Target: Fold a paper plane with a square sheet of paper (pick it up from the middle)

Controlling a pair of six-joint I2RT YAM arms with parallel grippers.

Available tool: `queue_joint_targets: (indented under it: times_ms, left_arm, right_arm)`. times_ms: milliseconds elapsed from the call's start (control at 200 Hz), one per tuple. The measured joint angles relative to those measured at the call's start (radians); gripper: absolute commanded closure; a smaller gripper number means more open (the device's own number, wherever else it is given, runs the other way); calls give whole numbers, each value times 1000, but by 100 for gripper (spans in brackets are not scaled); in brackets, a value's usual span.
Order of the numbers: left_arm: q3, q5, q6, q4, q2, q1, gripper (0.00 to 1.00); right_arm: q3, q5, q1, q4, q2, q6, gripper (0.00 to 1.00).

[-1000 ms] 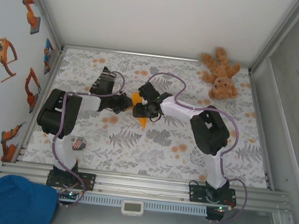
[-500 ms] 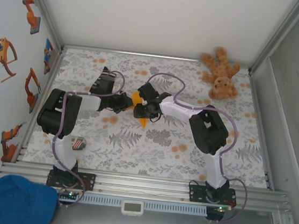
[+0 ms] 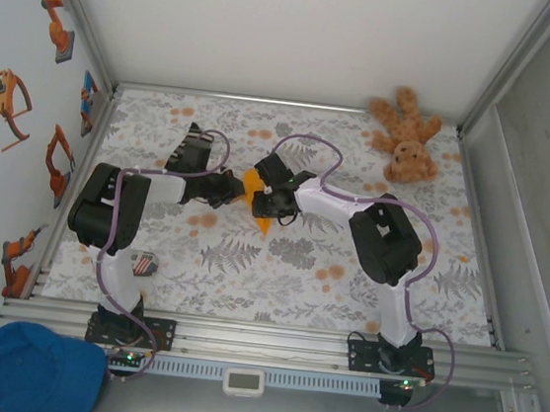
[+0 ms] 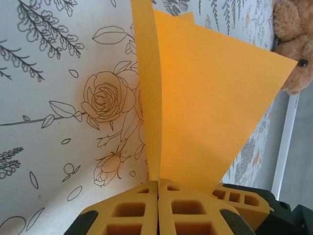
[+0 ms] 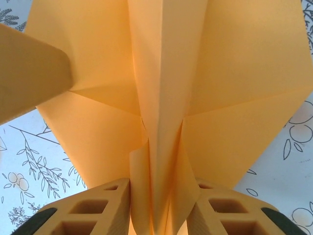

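Mid-table (image 3: 347,274), the half-folded paper plane (image 5: 161,73) sits between the two arms, nose toward 6 o'clock. The left gripper (image 4: 158,185), at the paper's 9 o'clock, is clamped tight on one wing's edge. The right gripper (image 5: 159,191), at 3 o'clock, has narrowed over the past second and now has the centre keel between its open fingers. With only the left hold set, the next crease isn't ready to begin.
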Motion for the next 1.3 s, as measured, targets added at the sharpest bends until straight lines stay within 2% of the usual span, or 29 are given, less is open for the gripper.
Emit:
queue_joint_targets:
  times_ms: [290, 851, 1052, 1297]
  left_arm:
    - [3, 0, 1, -11, 0, 0, 93]
    - [16, 0, 1, -19, 0, 0, 93]
    - [16, 0, 1, -19, 0, -4, 93]
    - [16, 3, 1, -19, 0, -5, 93]
  right_arm:
    - [0, 0, 0, -5, 0, -30, 67]
    - [-32, 1, 11, -19, -14, -108, 76]
    - [-25, 23, 11, -19, -14, -105, 84]
    - [16, 37, 11, -22, -13, -98, 83]
